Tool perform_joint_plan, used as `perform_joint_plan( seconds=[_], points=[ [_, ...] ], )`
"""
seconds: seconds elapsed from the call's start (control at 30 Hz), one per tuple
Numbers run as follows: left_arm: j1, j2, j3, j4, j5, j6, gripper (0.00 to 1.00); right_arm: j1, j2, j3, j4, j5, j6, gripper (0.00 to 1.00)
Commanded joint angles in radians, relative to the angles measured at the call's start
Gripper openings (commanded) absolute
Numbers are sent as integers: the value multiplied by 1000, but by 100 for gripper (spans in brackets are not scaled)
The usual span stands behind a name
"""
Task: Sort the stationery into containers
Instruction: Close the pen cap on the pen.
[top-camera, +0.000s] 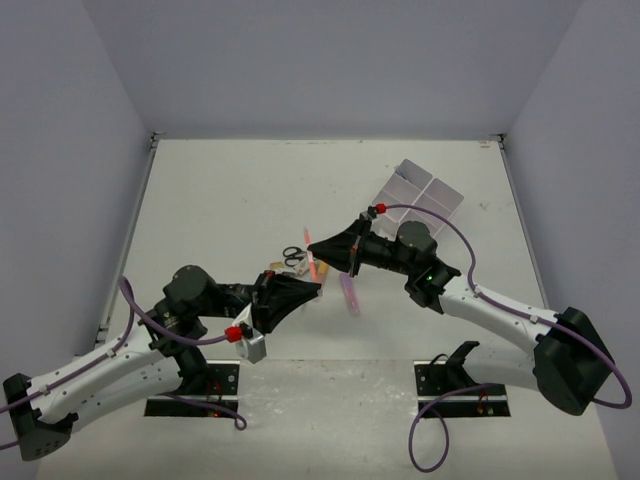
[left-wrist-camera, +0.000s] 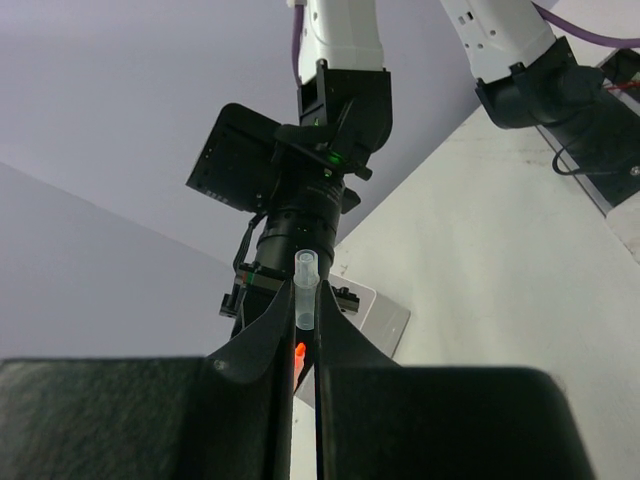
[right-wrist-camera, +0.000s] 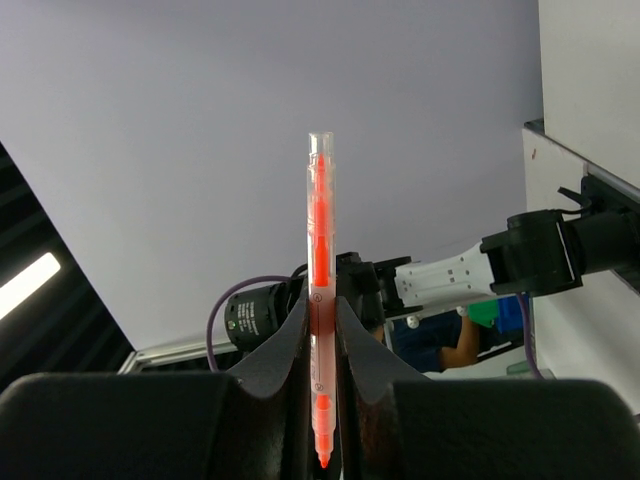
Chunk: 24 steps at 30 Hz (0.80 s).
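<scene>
1. Pointing in from 8 o'clock with the left gripper (top-camera: 317, 288), fingers clenched on the loose clear cap of a slim orange plastic marker (right-wrist-camera: 319, 230), and holding it up above the middle of the flat white table (top-camera: 250, 190).
2. Lying flat on the table at 5 o'clock of that marker, near it but apart: a thin purple plastic marker (top-camera: 348, 294), untouched by either arm.
3. Pointing in from 3 o'clock with the right gripper (top-camera: 312, 246), fingers squeezed shut on the middle of the same slim orange plastic marker, nearly tip to tip with the left gripper; leaving the clear back end sticking out well past the fingertips in the right wrist view.
4. Resting on the table just beside the held marker, at 9 o'clock of it: black-handled metal scissors (top-camera: 292, 256).
5. Sitting far off at 1 o'clock, well apart from both grippers: a white square plastic box (top-camera: 403, 183) divided into four compartments, turned corner-first towards the arms.
</scene>
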Motion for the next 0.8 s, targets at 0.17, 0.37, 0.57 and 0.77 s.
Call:
perform_joint_plan(
  seconds=[0.17, 0.37, 0.57, 0.77],
  points=[
    [-3, -32, 40, -100, 13, 88, 0, 4, 1, 42, -22, 58, -23, 0],
    [-3, -77, 15, -96, 29, 80, 0, 4, -8, 43, -65, 85, -29, 0],
    [-3, -72, -5, -67, 50, 59, 0, 4, -14, 43, -65, 84, -29, 0],
    [-3, -41, -16, -46, 68, 47, 0, 4, -26, 41, -80, 92, -28, 0]
  ],
)
